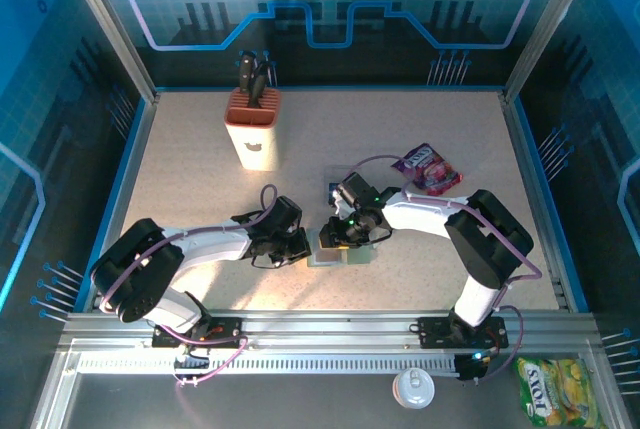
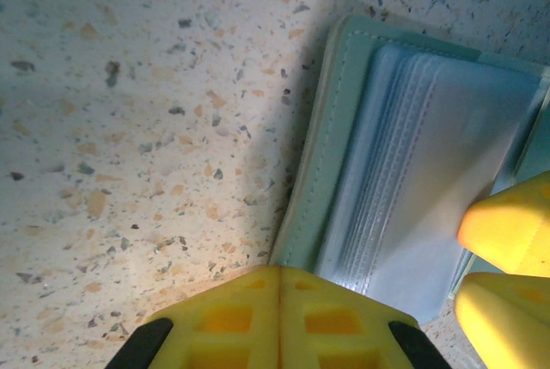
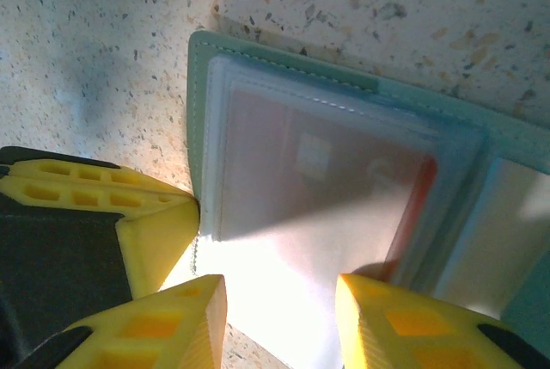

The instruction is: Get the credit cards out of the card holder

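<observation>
**Card holder open between my two end effectors**

From above, the card holder (image 1: 345,254) lies open on the desk (image 1: 450,119), towards its front edge. It sits between my left end effector (image 1: 300,246) and my right end effector (image 1: 342,237). A knife block (image 1: 252,131) stands well behind, and a purple snack packet (image 1: 428,169) lies off to the right. From up there I cannot tell how my fingers stand.

My left wrist camera settles one side: the left fingers (image 2: 223,317) are pressed together, just beside the holder's green corner.

My right wrist camera shows the right fingers (image 3: 172,335) apart, astride the near edge of a clear sleeve. Whether they touch it I cannot tell. Through that sleeve a credit card (image 3: 326,171) shows reddish and blurred, its print unreadable. The snack packet's pale lettering is too small to read.
</observation>
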`<state>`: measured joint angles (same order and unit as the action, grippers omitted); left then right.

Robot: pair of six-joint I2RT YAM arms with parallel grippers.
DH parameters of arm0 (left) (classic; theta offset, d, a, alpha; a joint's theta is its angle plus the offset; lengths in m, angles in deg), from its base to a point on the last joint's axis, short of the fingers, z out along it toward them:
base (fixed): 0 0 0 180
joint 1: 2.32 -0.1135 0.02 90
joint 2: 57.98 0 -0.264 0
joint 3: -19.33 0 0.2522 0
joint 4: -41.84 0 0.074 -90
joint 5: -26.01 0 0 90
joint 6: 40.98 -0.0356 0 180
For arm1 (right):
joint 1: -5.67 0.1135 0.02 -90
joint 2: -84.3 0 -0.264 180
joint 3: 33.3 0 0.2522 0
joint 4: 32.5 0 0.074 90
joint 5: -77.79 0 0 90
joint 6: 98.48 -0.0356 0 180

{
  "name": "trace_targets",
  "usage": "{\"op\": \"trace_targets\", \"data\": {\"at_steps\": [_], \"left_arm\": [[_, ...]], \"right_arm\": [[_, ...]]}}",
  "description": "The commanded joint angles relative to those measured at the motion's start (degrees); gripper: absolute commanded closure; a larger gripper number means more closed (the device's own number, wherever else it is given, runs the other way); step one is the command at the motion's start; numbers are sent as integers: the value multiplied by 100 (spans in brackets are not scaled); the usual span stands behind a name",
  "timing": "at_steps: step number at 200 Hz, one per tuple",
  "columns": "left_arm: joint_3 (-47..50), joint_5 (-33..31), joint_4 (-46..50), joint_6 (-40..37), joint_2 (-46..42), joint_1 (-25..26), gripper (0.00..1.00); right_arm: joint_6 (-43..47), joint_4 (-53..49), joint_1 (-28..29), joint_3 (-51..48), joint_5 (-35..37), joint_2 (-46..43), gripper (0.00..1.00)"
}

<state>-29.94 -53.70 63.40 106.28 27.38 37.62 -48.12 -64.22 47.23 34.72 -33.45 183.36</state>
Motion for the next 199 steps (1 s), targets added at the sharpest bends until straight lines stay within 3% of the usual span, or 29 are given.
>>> {"op": "trace_targets", "data": {"at_steps": [1, 149, 199], "left_arm": [[78, -70, 164, -3, 56, 43, 92], [-335, -96, 590, -101, -164, 43, 91], [-466, 62, 488, 24, -321, 39, 86]], "right_arm": [[97, -233, -47, -117, 94, -110, 60], [49, 17, -238, -334, -30, -269, 60], [-17, 149, -263, -352, -99, -339, 60]]}}
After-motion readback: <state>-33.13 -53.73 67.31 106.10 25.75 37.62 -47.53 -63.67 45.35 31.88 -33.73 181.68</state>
